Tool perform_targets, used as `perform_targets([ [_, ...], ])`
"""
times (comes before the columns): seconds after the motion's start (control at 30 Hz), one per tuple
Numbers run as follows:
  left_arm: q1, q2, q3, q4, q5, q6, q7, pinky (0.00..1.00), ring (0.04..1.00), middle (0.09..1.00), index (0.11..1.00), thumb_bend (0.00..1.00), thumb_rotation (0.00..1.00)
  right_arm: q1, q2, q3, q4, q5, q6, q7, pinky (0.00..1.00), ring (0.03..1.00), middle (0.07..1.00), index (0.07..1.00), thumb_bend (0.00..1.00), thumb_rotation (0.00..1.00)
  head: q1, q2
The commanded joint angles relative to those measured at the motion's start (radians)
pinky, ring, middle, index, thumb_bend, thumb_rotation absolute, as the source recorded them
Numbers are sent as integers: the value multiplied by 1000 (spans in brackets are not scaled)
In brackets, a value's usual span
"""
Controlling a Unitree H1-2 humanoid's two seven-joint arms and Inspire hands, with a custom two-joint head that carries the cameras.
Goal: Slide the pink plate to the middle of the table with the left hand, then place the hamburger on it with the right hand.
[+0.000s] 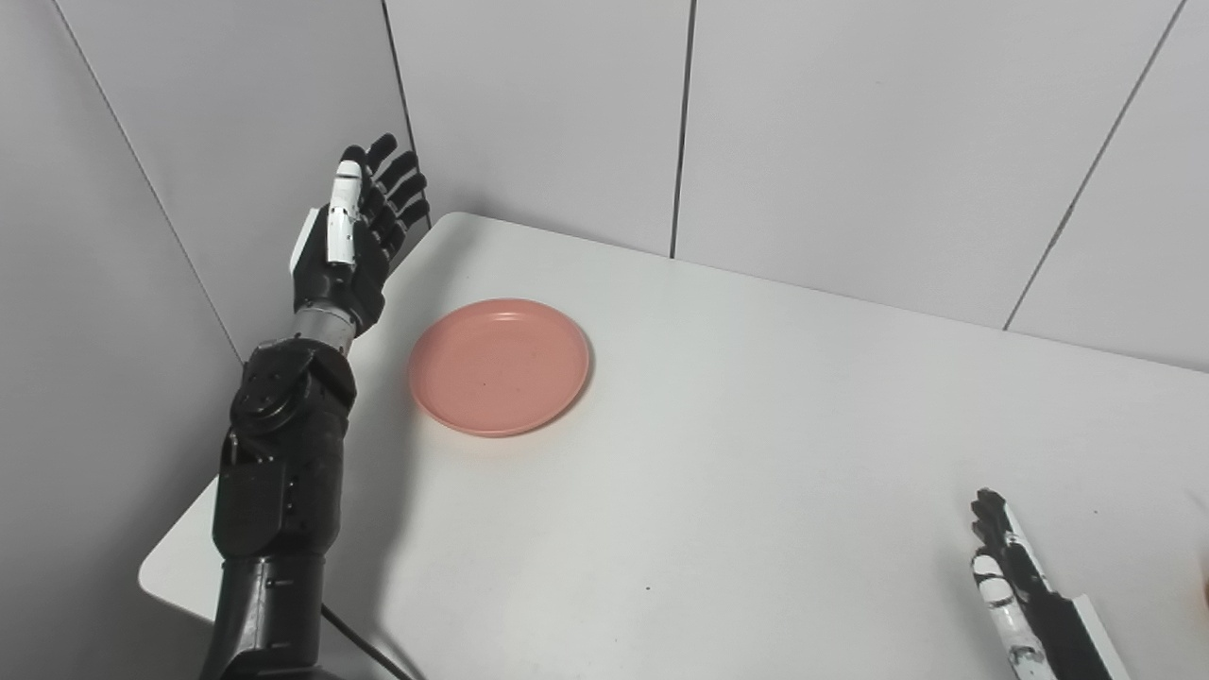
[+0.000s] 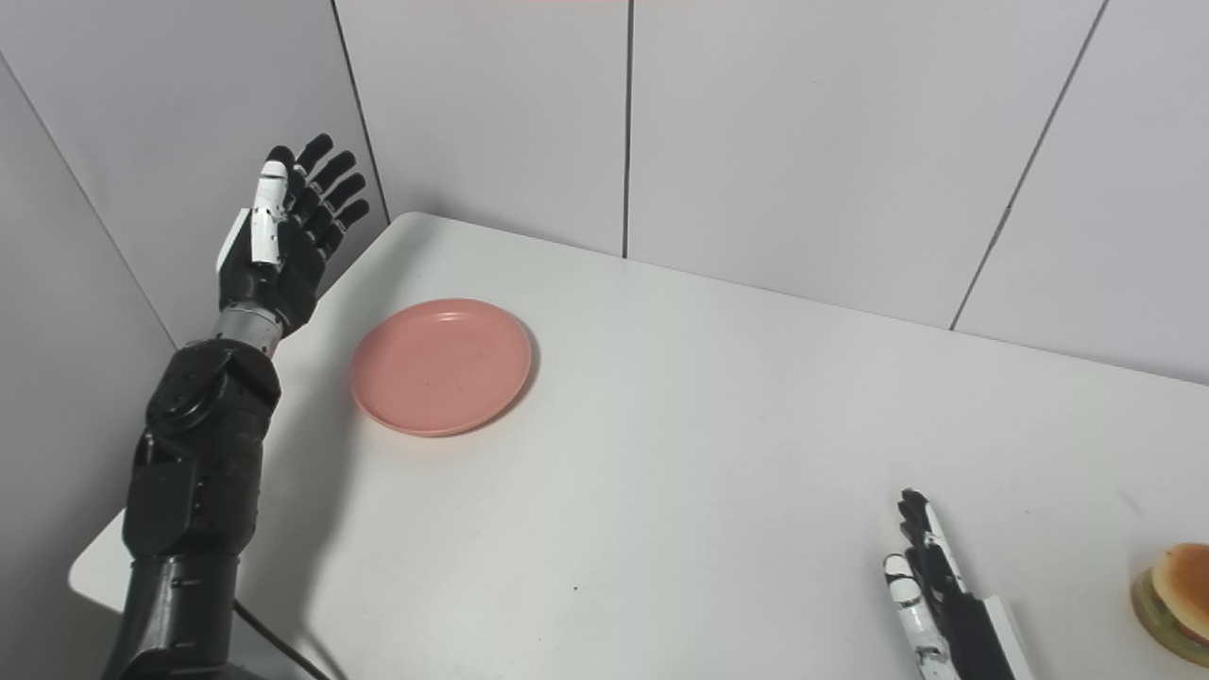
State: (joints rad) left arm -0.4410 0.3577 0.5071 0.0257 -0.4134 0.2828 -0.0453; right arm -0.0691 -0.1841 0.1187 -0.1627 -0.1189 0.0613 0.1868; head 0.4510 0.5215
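The pink plate (image 1: 500, 365) lies empty on the left part of the white table (image 1: 756, 453). My left hand (image 1: 357, 236) is open, fingers straight and spread, raised above the table's left edge, to the left of the plate and apart from it. My right hand (image 2: 930, 590) is open and empty, low over the table's front right. The hamburger (image 2: 1173, 600) sits at the far right edge of the right eye view, to the right of the right hand and apart from it. It is almost out of the left eye view.
Grey wall panels (image 1: 850, 123) stand close behind the table and along its left side. A black cable (image 1: 364, 647) runs by the left arm at the table's front left corner.
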Motion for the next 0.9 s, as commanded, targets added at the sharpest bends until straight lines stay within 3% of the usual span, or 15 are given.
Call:
perform_targets([
  [0.0,-42,30,9,-1,-24,-49,-2,898,898,899,893,442,1000,-7,-7,-8,-27,10,28,6,1000,1000,991,994,0,1000,0,0],
  [0.33,-33,37,20,112,-83,-65,-24,928,918,919,919,400,1000,-5,-8,-6,-40,13,38,8,1000,1000,992,995,0,1000,-1,6],
  [0.63,-18,48,8,176,-69,-94,-24,900,903,900,883,375,1000,-2,-12,-6,-58,9,59,10,1000,1000,989,994,0,1000,0,20],
  [0.87,-15,52,12,258,-78,-121,-38,913,908,915,908,371,1000,-1,-14,-8,-60,20,60,15,1000,1000,996,1000,0,1000,1,31],
])
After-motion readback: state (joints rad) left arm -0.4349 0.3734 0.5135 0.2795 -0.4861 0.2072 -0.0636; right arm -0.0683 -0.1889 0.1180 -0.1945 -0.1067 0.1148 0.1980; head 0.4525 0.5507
